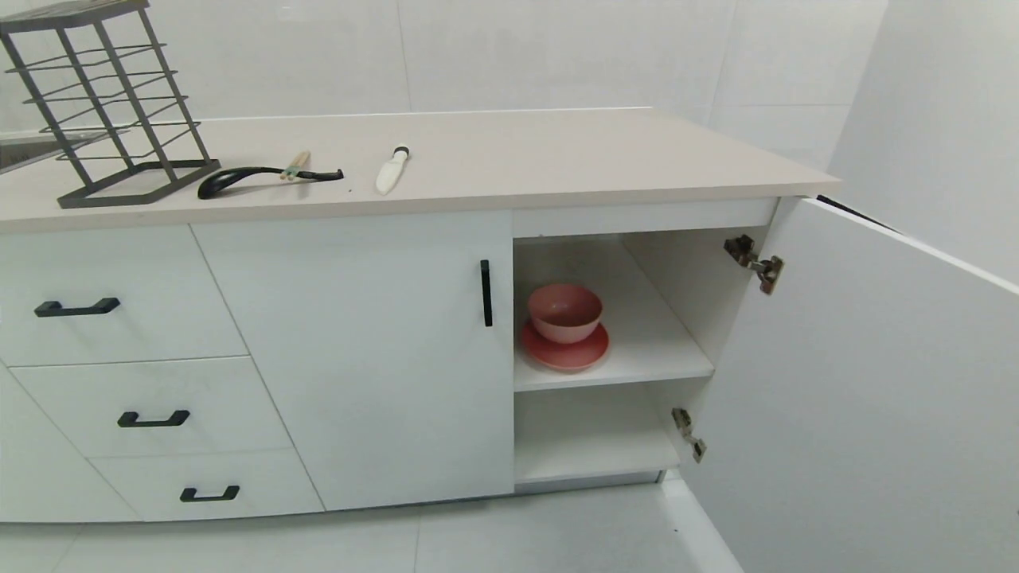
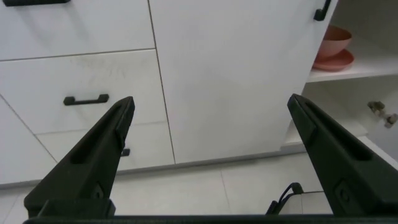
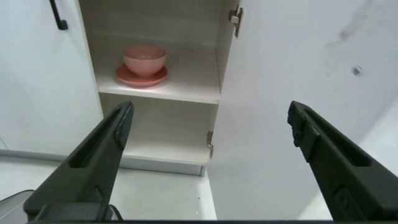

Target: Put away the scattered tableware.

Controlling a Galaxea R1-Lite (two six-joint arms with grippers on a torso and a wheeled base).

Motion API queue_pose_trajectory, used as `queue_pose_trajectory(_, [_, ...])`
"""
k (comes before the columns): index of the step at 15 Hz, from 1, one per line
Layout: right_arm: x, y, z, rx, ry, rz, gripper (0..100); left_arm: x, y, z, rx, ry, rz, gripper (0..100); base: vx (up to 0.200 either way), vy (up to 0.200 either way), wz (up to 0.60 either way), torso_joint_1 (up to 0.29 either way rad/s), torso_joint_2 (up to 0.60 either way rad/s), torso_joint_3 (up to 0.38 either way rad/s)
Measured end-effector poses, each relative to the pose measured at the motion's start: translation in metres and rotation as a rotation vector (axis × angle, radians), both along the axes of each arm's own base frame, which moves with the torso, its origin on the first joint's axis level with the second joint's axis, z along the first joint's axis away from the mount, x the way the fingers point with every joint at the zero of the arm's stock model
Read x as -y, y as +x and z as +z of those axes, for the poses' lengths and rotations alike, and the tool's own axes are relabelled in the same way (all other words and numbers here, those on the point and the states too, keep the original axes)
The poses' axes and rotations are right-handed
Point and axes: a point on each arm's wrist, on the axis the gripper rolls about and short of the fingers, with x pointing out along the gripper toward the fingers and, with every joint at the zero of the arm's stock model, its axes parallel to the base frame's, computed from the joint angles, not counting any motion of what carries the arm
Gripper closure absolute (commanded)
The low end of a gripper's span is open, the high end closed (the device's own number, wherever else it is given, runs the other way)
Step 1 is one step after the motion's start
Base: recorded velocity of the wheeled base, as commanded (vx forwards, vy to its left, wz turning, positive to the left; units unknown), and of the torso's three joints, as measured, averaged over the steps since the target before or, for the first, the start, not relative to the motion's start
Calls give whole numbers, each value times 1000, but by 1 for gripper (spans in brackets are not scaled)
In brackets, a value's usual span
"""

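On the beige countertop (image 1: 557, 151) lie a black ladle (image 1: 239, 177), a pair of wooden chopsticks (image 1: 295, 165) across its handle, and a white knife (image 1: 392, 169). A pink bowl (image 1: 564, 312) sits on a red plate (image 1: 565, 350) on the upper shelf (image 1: 637, 358) of the open cabinet; the bowl (image 3: 144, 60) and plate (image 3: 141, 76) also face the right gripper. My left gripper (image 2: 210, 109) is open, low before the closed cabinet door (image 2: 236, 74), holding nothing. My right gripper (image 3: 210, 115) is open and empty in front of the open cabinet.
A black wire rack (image 1: 111, 95) stands at the counter's left end beside a sink (image 1: 32, 147). The cabinet's right door (image 1: 860, 382) swings wide open toward me. Three drawers with black handles (image 1: 76, 306) are on the left. The lower shelf (image 1: 589, 446) holds nothing.
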Motion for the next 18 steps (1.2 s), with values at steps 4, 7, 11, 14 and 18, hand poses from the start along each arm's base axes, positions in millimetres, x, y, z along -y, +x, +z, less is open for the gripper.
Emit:
queue_pose_trajectory(4, [0, 0, 0, 1, 3, -5, 0, 0, 0, 0, -1, -16, 6, 0, -50, -200, 0, -2, -2, 6])
queue_pose_trajectory(7, [0, 0, 0, 0, 3, -8, 0, 0, 0, 0, -1, -17, 6, 0, 0, -200, 0, 4, 2, 4])
queue_pose_trajectory(11, [1, 0, -1, -4, 10, -25, 100, 0, 0, 0, -1, -17, 6, 0, -50, -150, 0, 2, 4, 0])
queue_pose_trajectory(14, [1, 0, -4, -40, 45, -65, 100, 0, 0, 0, -1, -17, 7, 0, -200, -67, 0, 5, 7, 1])
queue_pose_trajectory(18, [2, 0, 1, 8, 76, -95, 100, 0, 0, 0, -1, -17, 6, 0, -50, -200, 0, 0, 4, 5])
